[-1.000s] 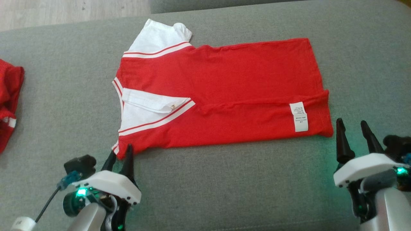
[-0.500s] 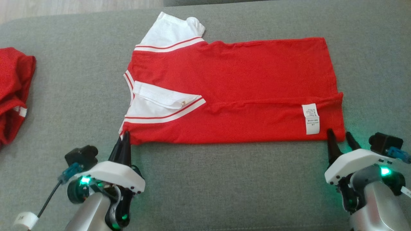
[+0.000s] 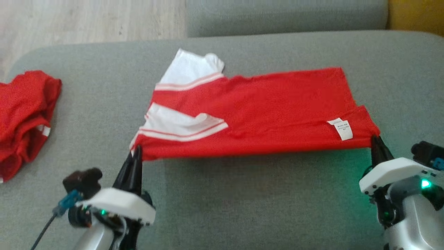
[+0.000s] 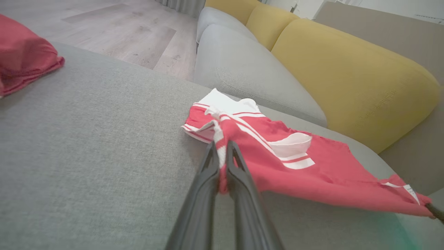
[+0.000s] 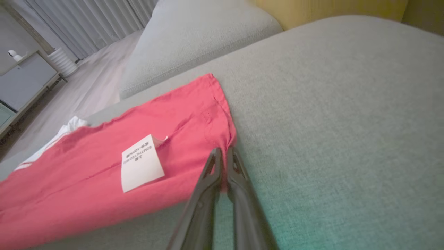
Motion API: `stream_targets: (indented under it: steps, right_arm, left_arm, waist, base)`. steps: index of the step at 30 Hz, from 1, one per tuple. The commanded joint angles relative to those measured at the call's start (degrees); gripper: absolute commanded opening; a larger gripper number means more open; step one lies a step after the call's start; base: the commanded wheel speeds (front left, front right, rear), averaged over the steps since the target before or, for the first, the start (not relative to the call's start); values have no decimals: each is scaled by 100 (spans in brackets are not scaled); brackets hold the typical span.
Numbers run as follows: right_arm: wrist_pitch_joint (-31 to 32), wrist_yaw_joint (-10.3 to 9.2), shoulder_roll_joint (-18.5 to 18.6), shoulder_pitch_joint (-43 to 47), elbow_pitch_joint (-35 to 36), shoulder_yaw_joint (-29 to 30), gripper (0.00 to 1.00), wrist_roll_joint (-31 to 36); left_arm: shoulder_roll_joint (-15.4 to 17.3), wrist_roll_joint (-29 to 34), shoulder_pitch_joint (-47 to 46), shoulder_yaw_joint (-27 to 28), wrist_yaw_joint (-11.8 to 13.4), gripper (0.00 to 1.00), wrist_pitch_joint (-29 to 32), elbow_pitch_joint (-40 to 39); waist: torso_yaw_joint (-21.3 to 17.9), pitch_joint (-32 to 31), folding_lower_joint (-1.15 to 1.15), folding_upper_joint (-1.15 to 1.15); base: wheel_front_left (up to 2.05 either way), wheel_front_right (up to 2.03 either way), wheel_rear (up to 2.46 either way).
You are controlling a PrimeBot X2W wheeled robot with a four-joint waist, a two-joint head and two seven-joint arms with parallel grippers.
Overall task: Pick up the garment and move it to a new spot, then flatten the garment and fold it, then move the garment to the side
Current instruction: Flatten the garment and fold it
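A red shirt with white sleeves and striped trim lies lengthwise on the grey sofa seat, its near edge lifted off the cushion. My left gripper is shut on the shirt's near shoulder corner. My right gripper is shut on the near hem corner, close to a white care label. The far edge and the far white sleeve still rest on the seat. The cloth stretches taut between the two grippers.
A second red garment lies crumpled at the left end of the seat. A grey cushion and yellow backrests stand behind. Wooden floor lies beyond the seat's left edge.
Both grippers have closed on the shirt's near corners and raised that edge off the seat. The right gripper moved in to the hem. The head camera has shifted.
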State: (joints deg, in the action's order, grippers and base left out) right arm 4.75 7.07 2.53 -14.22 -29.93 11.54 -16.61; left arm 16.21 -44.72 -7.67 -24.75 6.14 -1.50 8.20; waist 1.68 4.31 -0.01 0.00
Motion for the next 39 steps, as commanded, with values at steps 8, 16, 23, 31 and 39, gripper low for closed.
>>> stream_targets:
  steps: [8,16,23,31,39]
  right_arm:
    - [739,42,34,1329,1088,-87,0,-139]
    - [667,42,34,1751,1306,-154,70,-266]
    - [489,42,34,1808,1577,-78,100,-191]
    - [470,42,34,1344,2322,-112,100,33]
    - [695,42,34,259,2934,-671,100,193]
  left_arm:
    - [509,-34,1218,-14,505,0,524,-1182]
    - [335,-58,1514,-91,623,7,359,-1029]
    - [582,126,1212,61,632,100,285,-1168]
    - [1427,594,-440,387,445,100,866,-1681]
    - [2018,958,-3174,220,-373,100,2062,-930]
  waist:
    - [65,-172,1,0]
    - [-45,-37,1,0]
    - [-138,74,1,0]
    - [-288,415,1,0]
    - [-809,1205,1,0]
  base:
    - [0,0,0]
    - [0,0,0]
    - [0,0,0]
    - [0,0,0]
    - [0,0,0]
